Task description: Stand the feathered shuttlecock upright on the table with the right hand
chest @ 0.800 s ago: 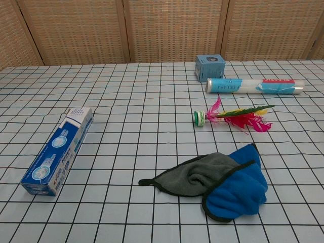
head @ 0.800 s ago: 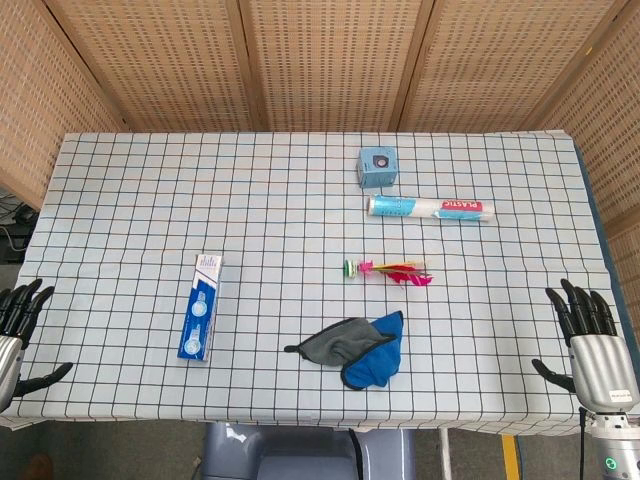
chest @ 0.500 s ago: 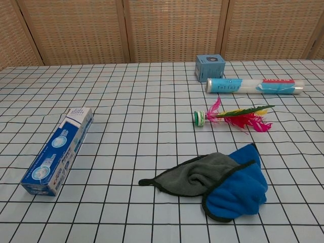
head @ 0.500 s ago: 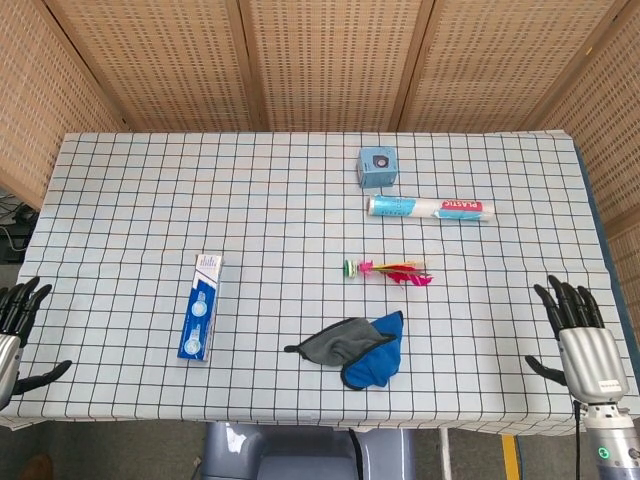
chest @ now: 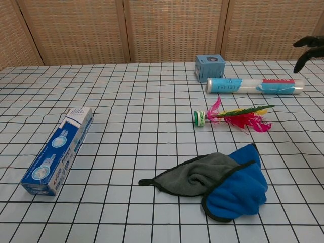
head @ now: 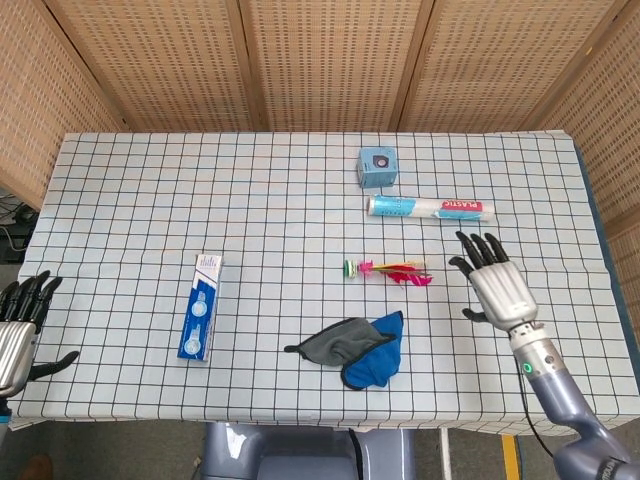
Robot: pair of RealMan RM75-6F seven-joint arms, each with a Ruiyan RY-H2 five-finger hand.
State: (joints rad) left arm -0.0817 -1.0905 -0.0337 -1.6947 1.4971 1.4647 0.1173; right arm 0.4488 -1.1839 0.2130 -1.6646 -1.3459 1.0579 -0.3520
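Right hand (head: 497, 283) moved inward | fingers (head: 484, 249) spread, empty | shuttlecock (head: 388, 270) lying flat, near, apart

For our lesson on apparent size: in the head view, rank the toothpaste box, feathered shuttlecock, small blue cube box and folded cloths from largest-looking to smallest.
1. Folded cloths
2. Toothpaste box
3. Feathered shuttlecock
4. Small blue cube box

The last two look close; the box sits farther back, so that order is unsure.
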